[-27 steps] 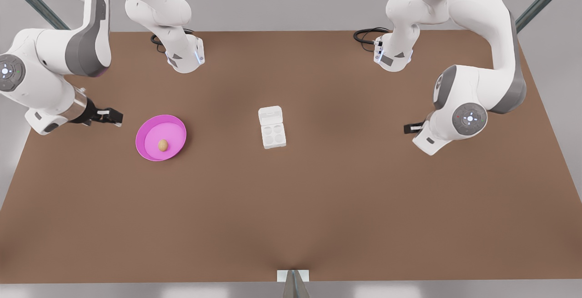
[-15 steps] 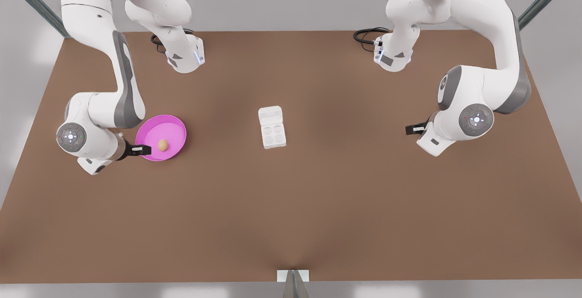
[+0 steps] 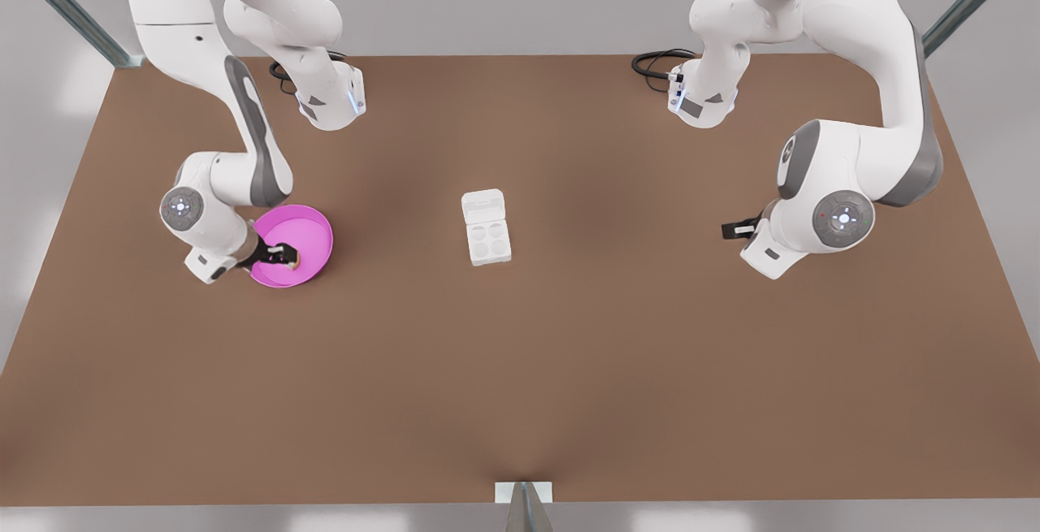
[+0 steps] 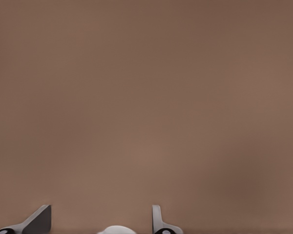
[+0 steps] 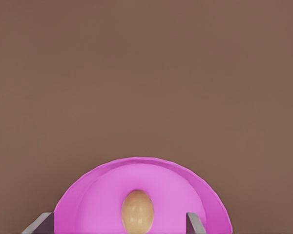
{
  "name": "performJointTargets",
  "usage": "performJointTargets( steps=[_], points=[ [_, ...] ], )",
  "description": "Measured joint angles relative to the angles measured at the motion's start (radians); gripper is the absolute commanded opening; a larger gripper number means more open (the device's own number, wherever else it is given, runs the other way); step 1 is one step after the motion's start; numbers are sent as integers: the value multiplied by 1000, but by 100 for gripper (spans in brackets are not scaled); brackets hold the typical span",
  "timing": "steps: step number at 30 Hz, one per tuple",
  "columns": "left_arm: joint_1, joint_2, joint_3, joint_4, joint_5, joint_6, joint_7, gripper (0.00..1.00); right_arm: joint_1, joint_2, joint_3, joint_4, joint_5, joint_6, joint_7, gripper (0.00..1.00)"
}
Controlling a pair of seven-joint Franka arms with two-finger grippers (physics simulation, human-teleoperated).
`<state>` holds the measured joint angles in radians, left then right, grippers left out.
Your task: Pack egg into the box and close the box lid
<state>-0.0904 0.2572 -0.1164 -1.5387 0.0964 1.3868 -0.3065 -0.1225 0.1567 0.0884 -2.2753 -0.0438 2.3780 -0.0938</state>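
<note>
Tan-brown oval egg [image 5: 137, 211] in pink dish [image 5: 88, 195], right claw [image 5: 119, 225] open astride

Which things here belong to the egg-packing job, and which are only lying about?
Part of the job:
- egg, between the right pincer's open fingers
- box, cups empty
- box lid, lying open
- left pincer, open, waiting at the front view's right

Lying about:
- pink dish holding the egg
- brown table
</note>
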Motion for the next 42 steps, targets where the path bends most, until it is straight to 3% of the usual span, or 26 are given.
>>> performJointTargets(
  steps=[13,34,36,38,39,42],
  points=[
    [-18,29,-3,2,3,-13,-12,100,-4,22,-4,-116,4,125,-4,100],
    [-20,37,-2,1,1,-46,-59,100,-35,157,-4,-129,5,244,20,100],
    [-20,42,-2,1,0,-56,-61,100,-37,158,-4,-129,5,252,21,94],
    [-20,46,-2,2,-1,-65,-63,100,-37,158,-4,-129,6,257,21,73],
    [-21,47,-2,2,-1,-68,-64,100,-37,158,-4,-129,7,259,21,68],
    [-29,50,-3,13,-1,-76,-67,100,-37,158,-4,-129,6,262,22,63]
  ],
)
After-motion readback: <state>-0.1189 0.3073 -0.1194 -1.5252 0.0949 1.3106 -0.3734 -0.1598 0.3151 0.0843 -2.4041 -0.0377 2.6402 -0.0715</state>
